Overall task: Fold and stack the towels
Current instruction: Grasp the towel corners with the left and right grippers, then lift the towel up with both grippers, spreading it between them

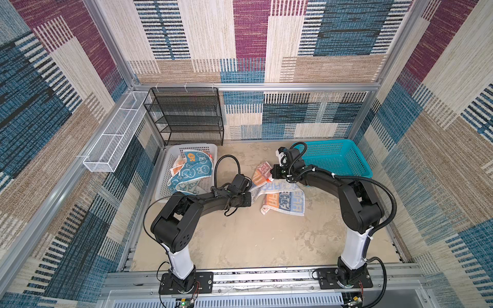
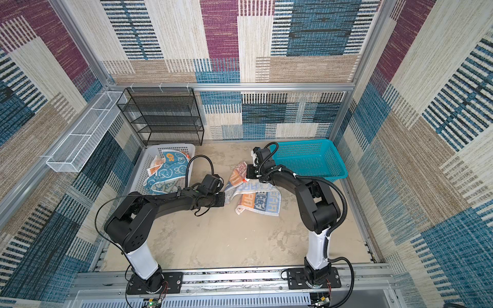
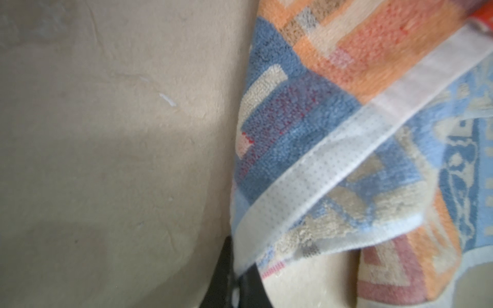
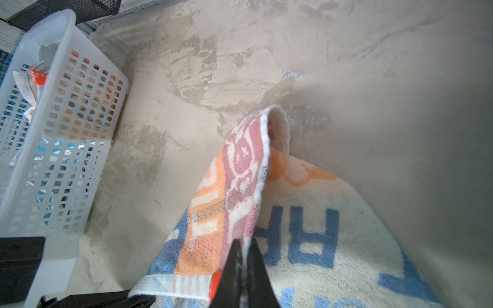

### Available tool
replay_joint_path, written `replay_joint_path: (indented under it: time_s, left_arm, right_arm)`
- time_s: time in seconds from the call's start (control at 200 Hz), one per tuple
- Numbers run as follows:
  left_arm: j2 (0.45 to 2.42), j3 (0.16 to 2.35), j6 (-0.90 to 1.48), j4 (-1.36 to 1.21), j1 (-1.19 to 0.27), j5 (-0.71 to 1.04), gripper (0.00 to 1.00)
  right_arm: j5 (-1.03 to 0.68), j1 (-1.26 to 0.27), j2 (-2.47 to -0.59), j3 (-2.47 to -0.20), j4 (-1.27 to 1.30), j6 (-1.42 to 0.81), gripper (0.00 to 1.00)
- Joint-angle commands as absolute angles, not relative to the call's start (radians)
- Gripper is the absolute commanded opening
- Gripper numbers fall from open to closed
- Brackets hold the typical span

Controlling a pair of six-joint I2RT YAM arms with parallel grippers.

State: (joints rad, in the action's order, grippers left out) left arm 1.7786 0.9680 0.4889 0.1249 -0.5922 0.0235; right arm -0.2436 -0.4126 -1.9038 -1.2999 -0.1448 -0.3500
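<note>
We read the bench (image 1: 240, 240) as a clock face in the top views, with twelve at the back wall. The lettered towel (image 1: 282, 200) lies crumpled near the centre, part doubled over itself and far from flat. The rabbit towel (image 1: 192, 170) and the orange towel (image 1: 177, 168) sit heaped in the white basket (image 1: 166, 170) at about ten o'clock. The teal basket (image 1: 336, 157) at about two o'clock holds no cloth.

Both claws are shut on the lettered towel. The left claw (image 3: 237, 272) pinches the white hem at the towel's nine o'clock edge. The right claw (image 4: 244, 248) nips a corner of the pink and orange part near the towel's eleven o'clock, and the cloth stands up in a loop beyond it.

We judge this cloth to be light, soft terry that gives no resistance. It will sag and drape from any point we hold, and it will not keep a crease unless pressed down. The pile looks grippy, so we do not expect slipping, but a thin pinch could catch two layers at once.

The woven hem band is the firmest part, and the corners along it are where we would take hold. With one corner in each claw we could draw the towel taut and spread it flat before folding. The right claw's hold looks to be on a corner, so we may not have to regrip there.
</note>
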Motion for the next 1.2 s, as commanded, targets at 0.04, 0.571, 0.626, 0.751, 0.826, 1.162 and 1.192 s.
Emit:
replay_joint_path:
  time_s: [0.04, 0.571, 0.626, 0.751, 0.826, 1.162, 1.192]
  left_arm:
    - [1.696, 1.012, 0.42, 0.299, -0.594, -0.07, 0.0]
    - [1.359, 1.544, 0.108, 0.723, -0.594, -0.402, 0.0]
    - [1.319, 1.58, 0.061, 0.728, -0.597, -0.394, 0.0]
    - [1.227, 1.643, -0.02, 0.743, -0.607, -0.367, 0.0]
    - [1.191, 1.691, -0.05, 0.793, -0.621, -0.312, 0.0]
    - [1.104, 1.847, -0.05, 0.981, -0.684, -0.211, 0.0]
    - [1.109, 1.872, -0.047, 0.996, -0.684, -0.206, 0.0]
  right_arm:
    - [-0.241, -0.41, -1.855, -1.344, -0.172, -0.335, 0.0]
    - [-0.2, -0.41, -1.389, -1.443, -0.336, -0.328, 0.0]
    - [-0.204, -0.41, -1.339, -1.445, -0.354, -0.329, 0.0]
    - [-0.228, -0.414, -1.239, -1.449, -0.402, -0.323, 0.0]
    - [-0.242, -0.416, -1.186, -1.461, -0.445, -0.311, 0.0]
    - [-0.285, -0.416, -1.041, -1.55, -0.612, -0.247, 0.0]
    - [-0.285, -0.416, -1.039, -1.554, -0.619, -0.245, 0.0]
